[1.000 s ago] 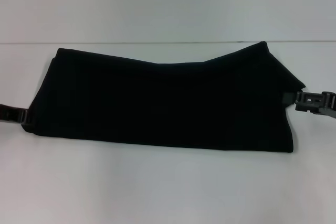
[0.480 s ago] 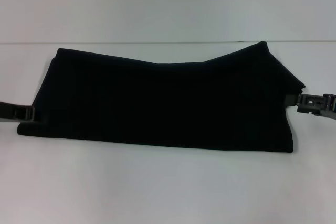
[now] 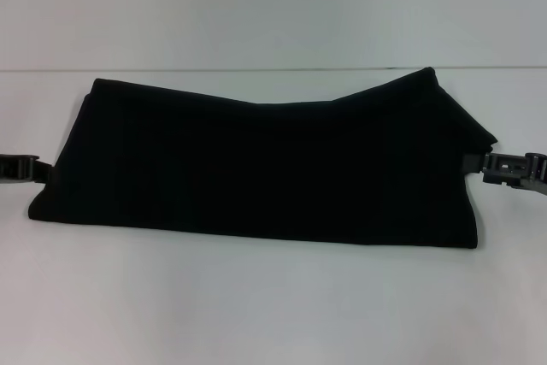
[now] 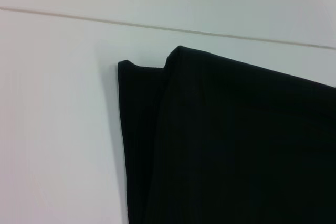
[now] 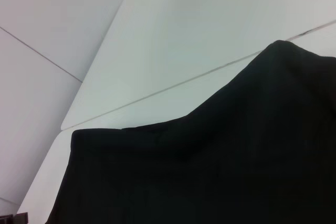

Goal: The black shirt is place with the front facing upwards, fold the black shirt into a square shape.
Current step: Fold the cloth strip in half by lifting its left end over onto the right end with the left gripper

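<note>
The black shirt (image 3: 265, 168) lies on the white table (image 3: 256, 314), folded into a long band that runs left to right. Its right end is raised higher than the middle. No lettering or neck label shows. My left gripper (image 3: 34, 168) is low over the table at the band's left end, at the cloth edge. My right gripper (image 3: 479, 163) is at the band's right end, open above the cloth edge. The left wrist view shows a folded corner of the shirt (image 4: 236, 145). The right wrist view looks along the shirt (image 5: 210, 171).
A seam in the table runs just behind the shirt, with more white table beyond. Bare white table lies in front of the shirt and at both ends.
My left gripper has risen a little at the shirt's left end. The shirt's near left corner now lies flat on the table. The right gripper has hardly moved.
</note>
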You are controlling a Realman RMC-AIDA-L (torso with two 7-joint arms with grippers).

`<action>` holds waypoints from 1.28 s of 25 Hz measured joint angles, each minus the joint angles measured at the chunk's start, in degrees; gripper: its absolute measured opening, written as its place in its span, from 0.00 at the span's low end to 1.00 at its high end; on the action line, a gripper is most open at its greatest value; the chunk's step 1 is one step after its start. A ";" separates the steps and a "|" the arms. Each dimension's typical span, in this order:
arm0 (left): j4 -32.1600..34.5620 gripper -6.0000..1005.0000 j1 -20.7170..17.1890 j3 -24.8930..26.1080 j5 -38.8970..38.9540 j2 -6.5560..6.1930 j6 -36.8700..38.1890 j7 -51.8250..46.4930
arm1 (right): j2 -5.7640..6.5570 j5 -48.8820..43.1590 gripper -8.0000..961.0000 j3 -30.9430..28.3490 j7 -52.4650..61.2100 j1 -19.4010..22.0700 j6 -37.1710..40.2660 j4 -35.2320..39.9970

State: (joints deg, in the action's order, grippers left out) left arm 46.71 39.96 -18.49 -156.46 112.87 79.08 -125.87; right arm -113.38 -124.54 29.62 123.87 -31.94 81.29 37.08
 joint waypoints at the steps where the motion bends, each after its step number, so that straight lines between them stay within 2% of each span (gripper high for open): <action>1: 0.67 0.09 -0.04 -0.01 -0.15 -0.03 0.71 -0.04 | 0.00 0.00 0.81 0.00 0.02 0.03 0.00 0.00; 3: 1.56 0.09 -0.07 -0.33 -0.79 -0.27 2.11 -0.48 | 0.00 0.00 0.81 0.00 0.07 0.03 0.00 0.00; 6: 1.74 0.15 0.45 -1.79 -5.12 -0.75 2.84 -2.80 | 0.00 0.00 0.81 0.00 0.07 0.07 -0.01 0.00; 14: 1.28 0.31 0.45 -6.30 -7.31 -0.53 0.21 -4.53 | 0.22 -0.04 0.81 0.21 -0.10 -0.11 -0.46 -0.74; 20: 0.46 0.55 0.35 -6.09 -7.35 -0.71 -0.86 -4.55 | 0.23 -0.01 0.81 0.12 -0.26 -0.02 -0.52 -0.78; 25: -2.24 0.59 0.41 -6.34 -7.37 -0.79 -3.05 -4.52 | 0.18 0.01 0.81 0.08 -0.44 -0.12 -0.53 -0.79; 32: -3.89 0.59 0.57 -6.64 -7.37 -0.81 -5.17 -4.26 | 0.13 0.01 0.81 0.09 -0.47 -0.11 -0.53 -0.79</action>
State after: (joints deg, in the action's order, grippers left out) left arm 42.82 40.53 -25.13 -163.83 112.06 73.91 -130.13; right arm -113.25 -124.53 29.70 123.40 -32.06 80.76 36.30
